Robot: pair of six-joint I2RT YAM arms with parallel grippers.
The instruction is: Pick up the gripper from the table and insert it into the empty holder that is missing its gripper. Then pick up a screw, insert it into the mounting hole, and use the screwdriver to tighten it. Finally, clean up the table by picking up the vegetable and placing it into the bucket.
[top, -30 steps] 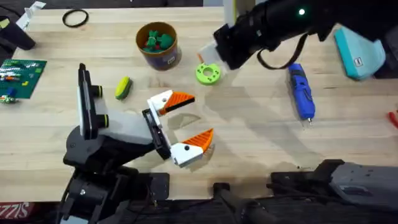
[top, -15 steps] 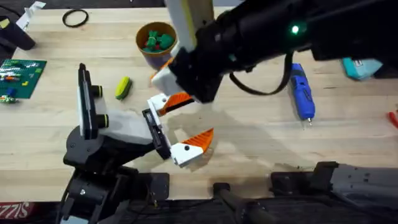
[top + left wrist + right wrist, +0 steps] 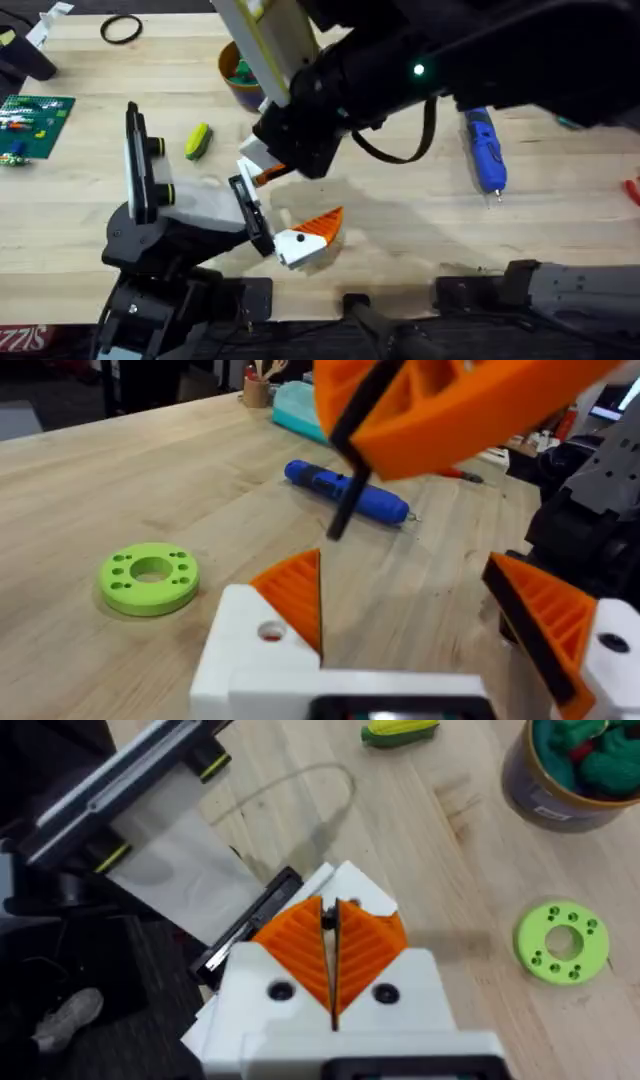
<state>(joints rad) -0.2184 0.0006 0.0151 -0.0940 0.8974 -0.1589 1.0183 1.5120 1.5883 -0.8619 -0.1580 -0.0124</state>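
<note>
Overhead view: within the last second the right arm has swung in from the upper right of the frame and now hangs over the centre. The right gripper (image 3: 262,160) is directly above the upper finger of the left gripper (image 3: 318,195). That upper finger is the orange-and-white finger piece (image 3: 272,173), which appears already seated on the black holder plate (image 3: 245,205). The lower finger (image 3: 310,232) is well apart from it, so the left jaws are spread and empty. The blue screwdriver (image 3: 485,148) lies untouched at centre right. The yellow-green vegetable (image 3: 199,141) is on the table at left, outside the bucket (image 3: 238,85).

Left wrist view: the right gripper's orange pad fills the top, with a thin dark rod (image 3: 345,500) pointing down from it. This is probably the screw, though I cannot be sure. Behind it are the screwdriver (image 3: 385,505) and a green disc (image 3: 150,575).

Right wrist view: the pads are clenched on that dark sliver (image 3: 328,920), just over the finger piece's white base (image 3: 350,883). The move suggests the screw is about to go into the mounting hole. Tightening and clean-up remain.
</note>
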